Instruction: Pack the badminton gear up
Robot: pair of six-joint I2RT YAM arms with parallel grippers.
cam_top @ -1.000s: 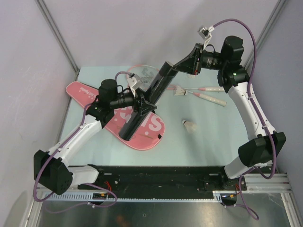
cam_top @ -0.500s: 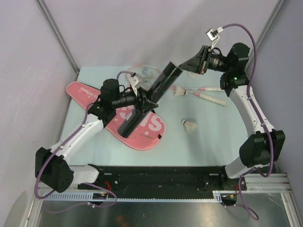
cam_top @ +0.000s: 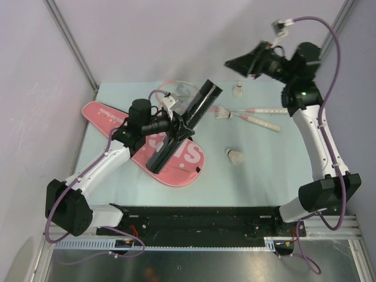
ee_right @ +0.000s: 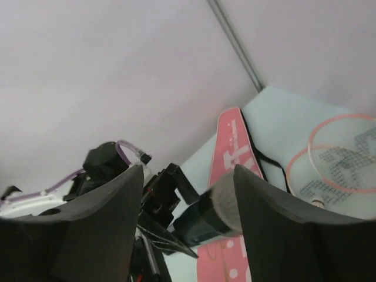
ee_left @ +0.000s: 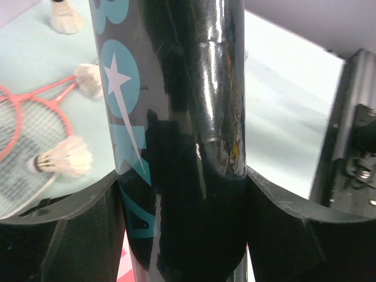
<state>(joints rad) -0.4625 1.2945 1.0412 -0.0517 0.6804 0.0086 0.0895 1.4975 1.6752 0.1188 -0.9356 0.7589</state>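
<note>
With my left claw [cam_top: 178, 126] gripping the dark glossy cylindrical tube [cam_top: 201, 101] and right claw [ee_right: 188, 173] gaping empty, I reckoned a steady mouth mattered.

A white star is being displayed on the glossy black cylindrical tube [ee_left: 194, 117], white lettering on the pink racket-shaped bag [cam_top: 179, 167].

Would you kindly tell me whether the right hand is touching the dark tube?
Apart. The top view shows the right hand up beyond the upper end of the dark tube, with background plainly visible between them.
</note>
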